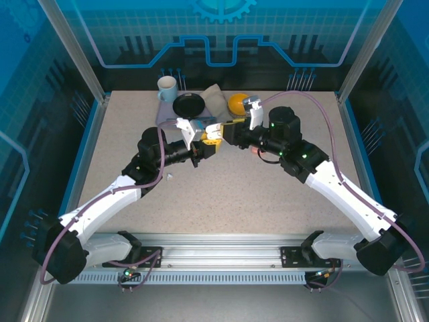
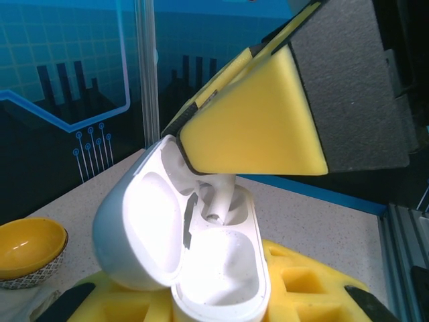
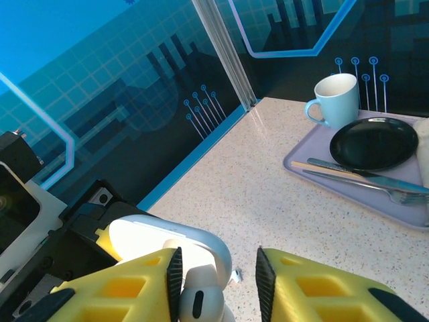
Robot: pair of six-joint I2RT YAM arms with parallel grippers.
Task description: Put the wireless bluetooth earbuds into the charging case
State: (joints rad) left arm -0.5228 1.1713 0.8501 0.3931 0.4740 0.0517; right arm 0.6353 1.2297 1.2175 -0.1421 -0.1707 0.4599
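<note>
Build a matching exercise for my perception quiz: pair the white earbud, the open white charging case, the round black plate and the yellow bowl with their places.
1 white earbud
2 open white charging case
3 round black plate
4 yellow bowl

A on the lilac tray
B in the left gripper
C beside the pale cloth
D between fingers of the right gripper

Pairs: 1-D, 2-B, 3-A, 4-C
</note>
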